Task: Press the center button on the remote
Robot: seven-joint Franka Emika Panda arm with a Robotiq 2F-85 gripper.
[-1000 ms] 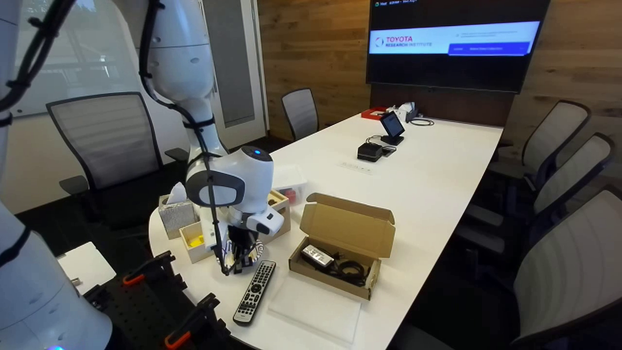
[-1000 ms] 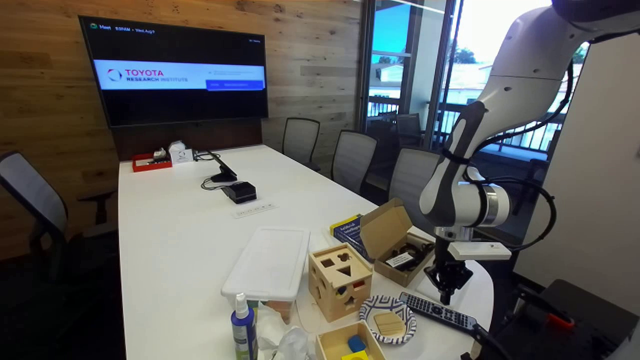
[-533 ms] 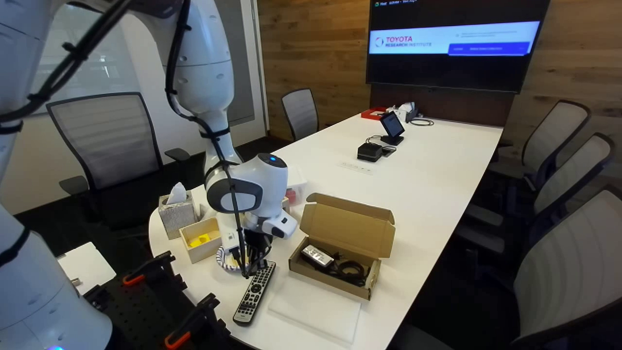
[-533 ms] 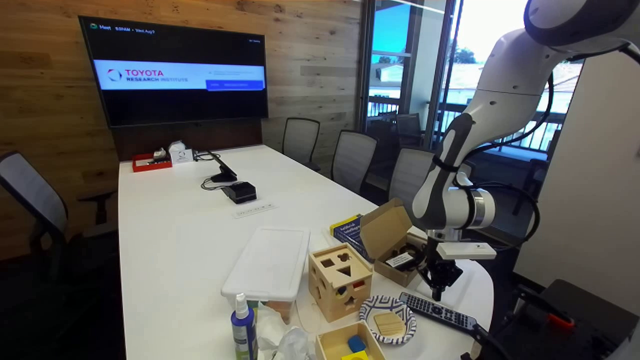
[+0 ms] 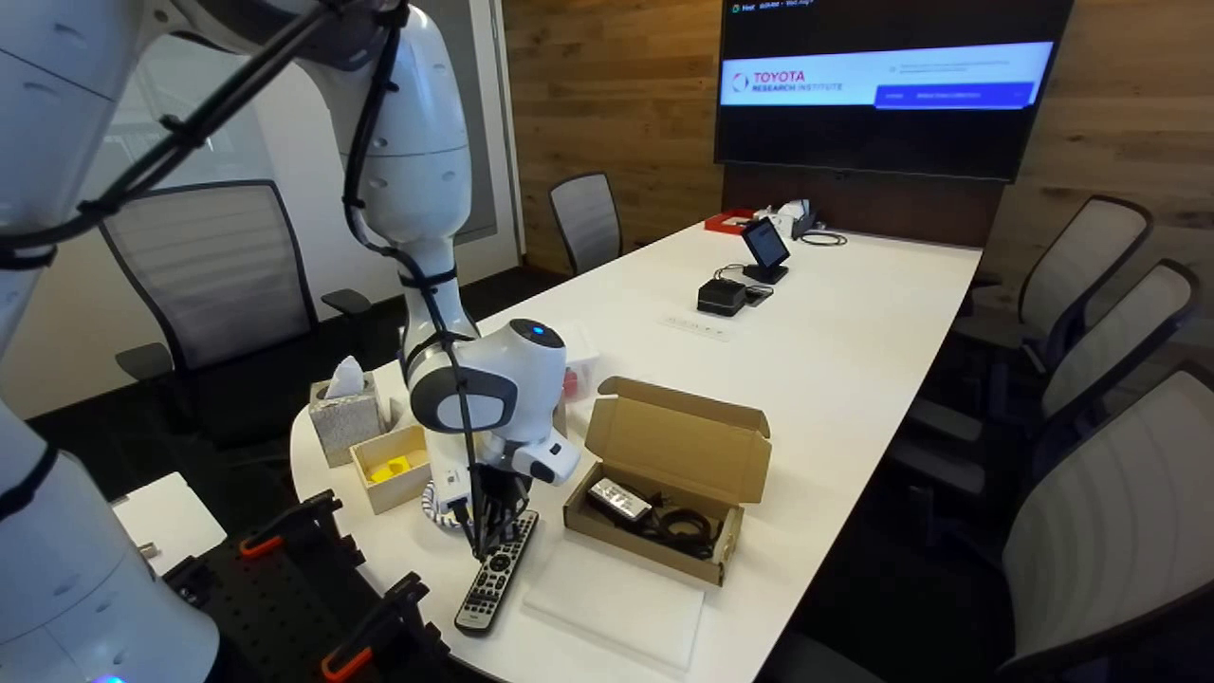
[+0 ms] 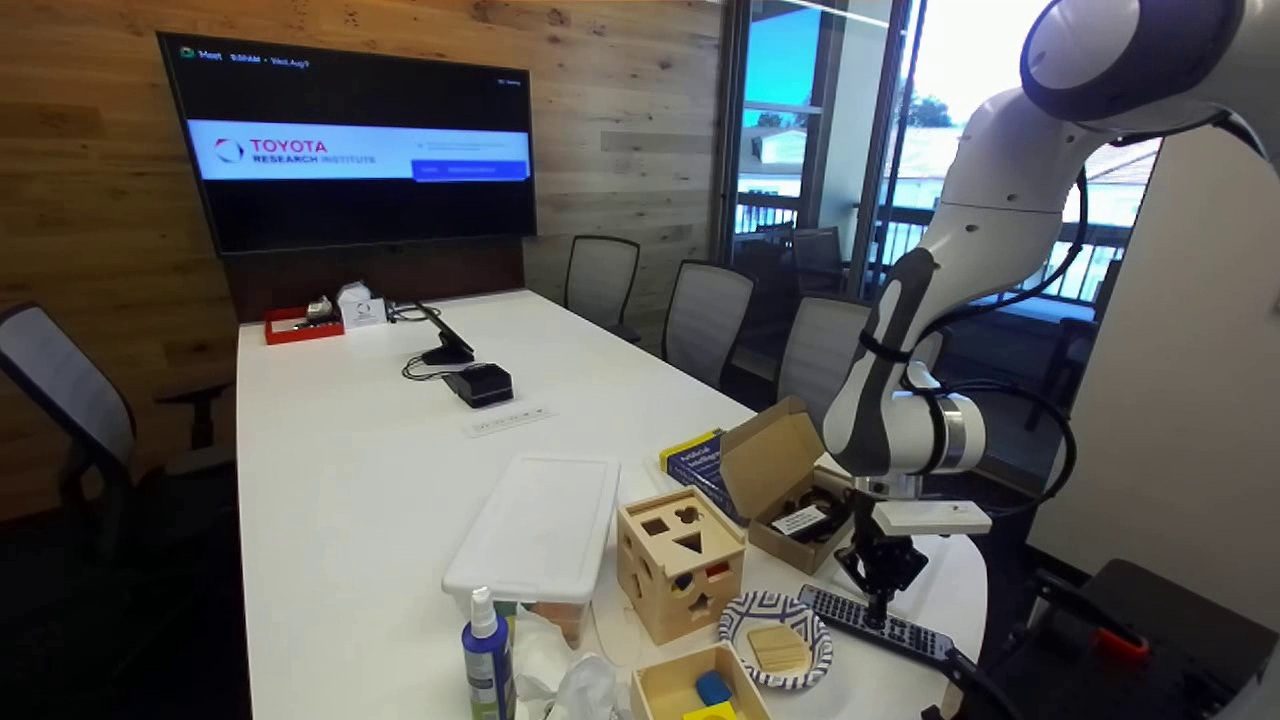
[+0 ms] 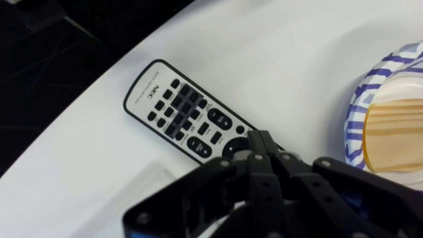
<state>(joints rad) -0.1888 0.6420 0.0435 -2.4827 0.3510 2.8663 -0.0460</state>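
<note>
Robotiq gripper point(image 7: 262, 135), black fingers point(image 7: 255, 142) closed tip to tip, points down at the round navigation pad point(image 7: 233, 145) of the NEC remote point(image 7: 190, 114); contact cannot be told. The slim, round-cornered remote, pale-faced with black buttons point(image 7: 204, 128), lies flat and slantwise on the smooth white table point(image 7: 290, 66), its labelled end near the curved edge, a strip of tabletop between. More bare surface parts it from the round plate point(image 7: 355, 130) with a blue-and-white patterned rim. Near the remote's other flank lies a thin white slab point(image 5: 616, 607), with an open brown cardboard box point(image 5: 654, 562) farther off. Beside the plate stands a pale wooden shape-sorter cube point(image 6: 645, 590) with cut-out holes.
</note>
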